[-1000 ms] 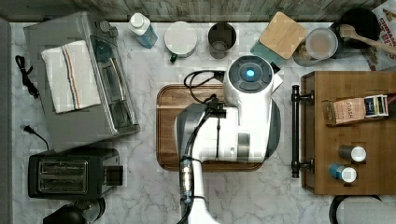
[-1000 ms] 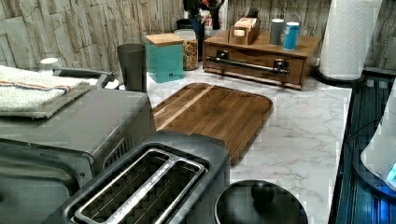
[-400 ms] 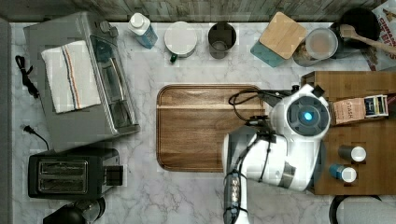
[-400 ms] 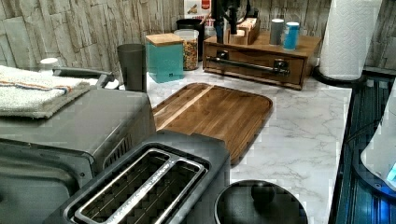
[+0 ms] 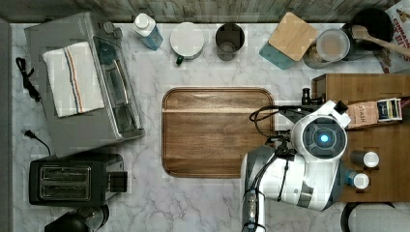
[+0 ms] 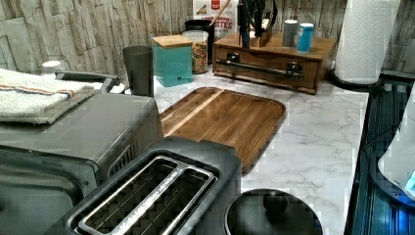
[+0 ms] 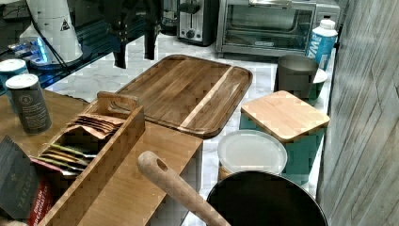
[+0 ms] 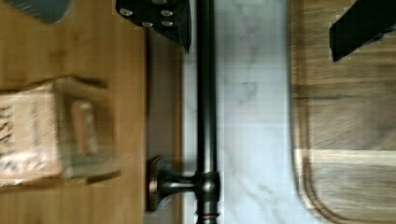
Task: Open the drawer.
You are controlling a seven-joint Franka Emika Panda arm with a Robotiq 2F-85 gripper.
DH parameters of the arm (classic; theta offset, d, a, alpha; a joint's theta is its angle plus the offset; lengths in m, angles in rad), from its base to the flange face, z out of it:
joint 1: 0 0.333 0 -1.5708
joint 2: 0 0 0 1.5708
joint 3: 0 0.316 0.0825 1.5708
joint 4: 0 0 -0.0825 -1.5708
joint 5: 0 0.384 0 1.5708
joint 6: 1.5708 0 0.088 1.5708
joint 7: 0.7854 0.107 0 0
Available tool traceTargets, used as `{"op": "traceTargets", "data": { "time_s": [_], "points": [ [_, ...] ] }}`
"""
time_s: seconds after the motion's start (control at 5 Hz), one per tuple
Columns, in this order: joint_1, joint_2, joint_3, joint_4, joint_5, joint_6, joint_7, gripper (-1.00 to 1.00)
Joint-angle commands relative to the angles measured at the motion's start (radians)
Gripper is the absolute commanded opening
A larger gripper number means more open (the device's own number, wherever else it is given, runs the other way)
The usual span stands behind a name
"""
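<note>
The drawer [image 6: 266,73] sits flush in its light wooden box [image 5: 367,87], with the long black bar handle [image 6: 259,67] across its front. In the wrist view the handle [image 8: 206,102] runs between my gripper's [image 8: 261,23] two dark fingers, close to the finger [image 8: 163,16] on the box side; nothing is gripped. My gripper [image 7: 135,47] hangs open above the counter beside the box. In the left view my gripper [image 6: 253,24] stands over the box's front edge. The white arm [image 5: 319,140] covers most of the handle in the top view.
A darker wooden tray [image 5: 217,133] lies beside the box on the marble counter. A tea box [image 5: 377,112] and two small cans [image 5: 365,159] stand on the box top. A teal canister [image 5: 290,38], cup [image 5: 229,41], toaster oven [image 5: 87,82] and toaster [image 5: 67,181] lie farther off.
The arm has swung from over the wooden tray to the top view's right and now stands over the box's handle side.
</note>
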Motion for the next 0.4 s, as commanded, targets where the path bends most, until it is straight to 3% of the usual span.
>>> {"op": "traceTargets", "data": {
  "time_s": [0.2,0.4],
  "points": [
    [-0.021,0.05,-0.036,-0.05,0.023,0.246,-0.099,1.0],
    [-0.031,0.067,-0.024,-0.019,-0.013,0.178,-0.011,1.0]
  ]
}}
